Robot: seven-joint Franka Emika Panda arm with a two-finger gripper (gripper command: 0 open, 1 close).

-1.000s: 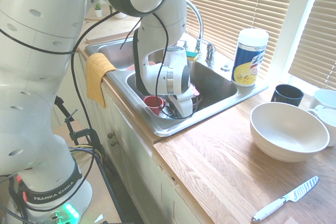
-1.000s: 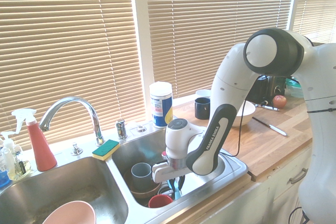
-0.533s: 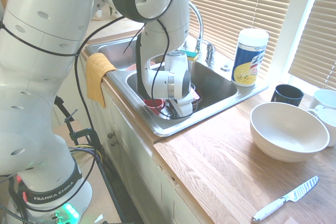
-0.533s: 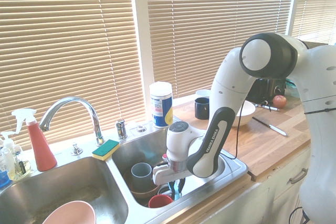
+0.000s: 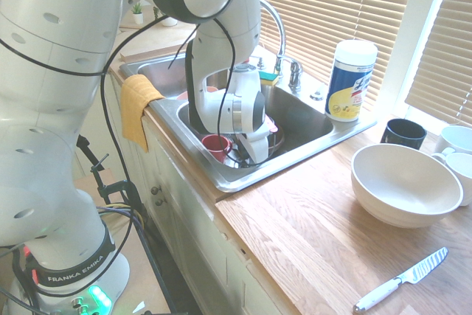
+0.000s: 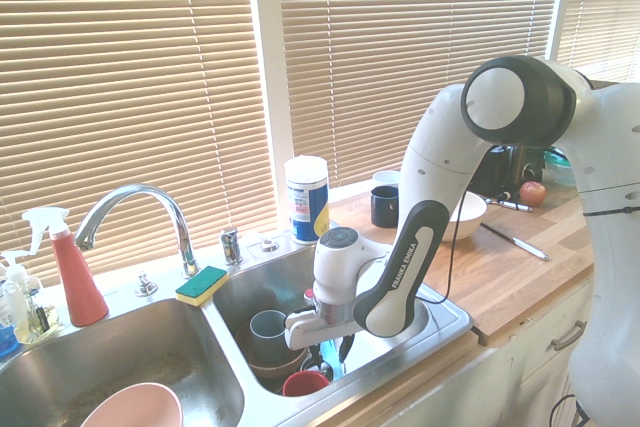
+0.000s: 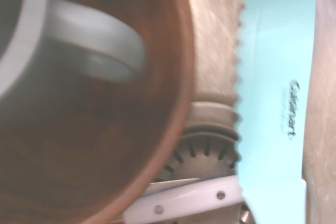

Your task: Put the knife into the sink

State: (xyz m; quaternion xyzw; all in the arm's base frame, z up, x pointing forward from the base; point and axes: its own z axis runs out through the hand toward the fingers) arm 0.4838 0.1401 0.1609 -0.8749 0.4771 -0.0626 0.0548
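One turquoise knife (image 7: 273,103) is lying in the sink (image 5: 310,134) beside one brown bowl (image 7: 105,129); the pincer (image 6: 330,355) is hanging above, partly open. One white-handled knife (image 5: 398,280) is lying on the bench (image 5: 332,234).

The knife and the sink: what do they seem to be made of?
The knife: an even light turquoise all over, matte and smooth, with a serrated edge and printed lettering; probably plastic or a coated blade, the look leaves it open. The sink: grey brushed metal with a shiny rim, apparently stainless steel.
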